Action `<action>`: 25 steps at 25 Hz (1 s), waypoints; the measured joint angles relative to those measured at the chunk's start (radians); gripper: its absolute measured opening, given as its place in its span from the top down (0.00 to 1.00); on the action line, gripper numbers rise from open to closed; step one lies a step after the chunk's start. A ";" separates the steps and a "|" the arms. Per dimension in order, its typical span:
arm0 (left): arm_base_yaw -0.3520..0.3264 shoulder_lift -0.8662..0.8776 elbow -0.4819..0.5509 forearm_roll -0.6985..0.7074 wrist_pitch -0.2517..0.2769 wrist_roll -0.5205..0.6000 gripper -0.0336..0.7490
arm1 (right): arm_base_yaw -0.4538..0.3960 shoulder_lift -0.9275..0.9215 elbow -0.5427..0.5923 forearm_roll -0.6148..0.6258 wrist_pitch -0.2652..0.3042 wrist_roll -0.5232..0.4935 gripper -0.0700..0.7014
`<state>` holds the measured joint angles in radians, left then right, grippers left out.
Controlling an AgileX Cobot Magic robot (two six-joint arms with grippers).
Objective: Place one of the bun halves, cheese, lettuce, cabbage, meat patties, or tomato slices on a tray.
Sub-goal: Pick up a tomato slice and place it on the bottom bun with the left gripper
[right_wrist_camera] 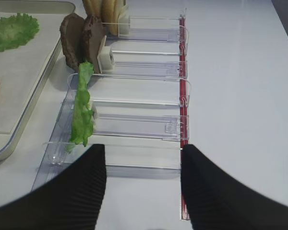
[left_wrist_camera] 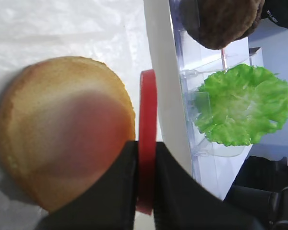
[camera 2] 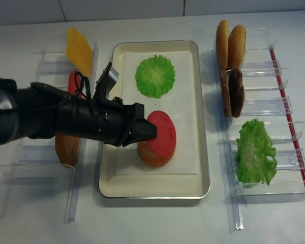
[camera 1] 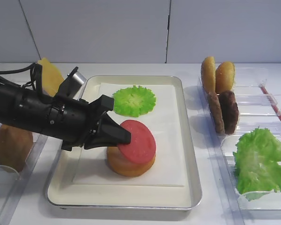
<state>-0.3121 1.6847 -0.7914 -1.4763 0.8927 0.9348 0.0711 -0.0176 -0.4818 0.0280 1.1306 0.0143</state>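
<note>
While the left pincer (camera 1: 124, 137) is clamped on the edge of a tomato slice (camera 1: 139, 141), that red disc rests tilted on a bun half (camera 1: 130, 165) lying near the middle of the tray (camera 1: 193, 197). A ruffled green leaf (camera 1: 134, 100) lies on the liner at about twelve o'clock from the bun. Over the table at three o'clock, the right pincer (right_wrist_camera: 143, 184) hangs with its jaws apart, gripping nothing, in front of a clear rack (right_wrist_camera: 134, 125).

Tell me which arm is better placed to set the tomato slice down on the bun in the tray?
Left. The left gripper already pinches the tomato slice tilted over the bun half; the right gripper hovers open in front of a rack.
</note>
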 joint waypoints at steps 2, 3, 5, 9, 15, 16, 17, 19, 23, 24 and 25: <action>0.000 0.000 0.000 0.000 0.000 0.000 0.92 | 0.000 0.000 0.000 0.000 0.000 0.000 0.42; 0.000 0.000 0.000 0.000 -0.002 0.000 0.92 | 0.000 0.000 0.000 0.000 0.000 0.000 0.42; 0.000 0.000 0.000 0.002 -0.001 0.000 0.92 | 0.000 0.000 0.000 0.000 0.000 0.000 0.42; 0.000 0.000 0.000 0.030 -0.016 -0.016 0.92 | 0.000 0.000 0.000 0.000 0.000 0.000 0.42; 0.000 0.000 0.000 0.046 -0.034 -0.023 0.92 | 0.000 0.000 0.000 0.000 0.000 0.000 0.42; 0.000 0.000 0.000 0.046 -0.037 -0.023 0.92 | 0.000 0.000 0.000 0.000 0.000 0.000 0.42; 0.000 0.000 0.000 0.046 -0.039 -0.023 0.92 | 0.000 0.000 0.000 0.000 0.000 0.000 0.42; 0.000 0.000 0.000 0.048 -0.046 -0.025 0.92 | 0.000 0.000 0.000 0.000 0.000 0.000 0.42; 0.000 0.000 0.000 0.049 -0.055 -0.027 0.92 | 0.000 0.000 0.000 0.000 0.000 0.000 0.42; 0.000 0.000 0.000 0.050 -0.057 -0.027 0.92 | 0.000 0.000 0.000 0.000 0.000 0.000 0.42; 0.000 0.000 0.000 0.050 -0.059 -0.027 0.92 | 0.000 0.000 0.000 0.000 0.000 0.000 0.42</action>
<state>-0.3121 1.6847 -0.7914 -1.4261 0.8340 0.9081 0.0711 -0.0176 -0.4818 0.0280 1.1306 0.0143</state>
